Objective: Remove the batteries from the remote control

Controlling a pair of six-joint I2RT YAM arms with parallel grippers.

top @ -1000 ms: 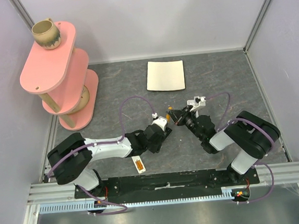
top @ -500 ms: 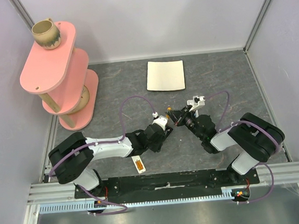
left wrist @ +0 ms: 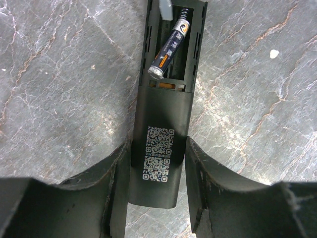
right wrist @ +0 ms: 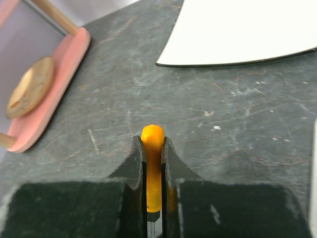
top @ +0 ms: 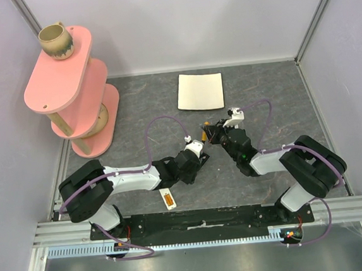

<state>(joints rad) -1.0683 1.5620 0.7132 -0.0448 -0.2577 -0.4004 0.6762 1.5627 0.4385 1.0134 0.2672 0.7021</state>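
Note:
The remote control (left wrist: 158,129) lies back up on the grey table, dark, with a QR label. My left gripper (left wrist: 158,148) is shut on its near end. Its battery bay is uncovered, and one battery (left wrist: 169,49), black with an orange end, lies askew in it. My right gripper (right wrist: 152,140) is shut on an orange-handled screwdriver (right wrist: 152,133), whose rounded end pokes past the fingertips above the table. In the top view the right gripper (top: 208,135) and that screwdriver (top: 204,131) are just beyond the left gripper (top: 200,162), apart from the remote (top: 204,159).
A white square mat (top: 200,91) lies behind the grippers. A pink tiered shelf (top: 68,75) stands at the back left, with a mug (top: 55,42) on top and a bowl (top: 100,120) lower down. A small white piece with an orange mark (top: 167,199) lies near the left arm.
My right gripper has moved slightly toward the back with the orange-handled screwdriver, away from the bay. The left arm and the remote have stayed put.

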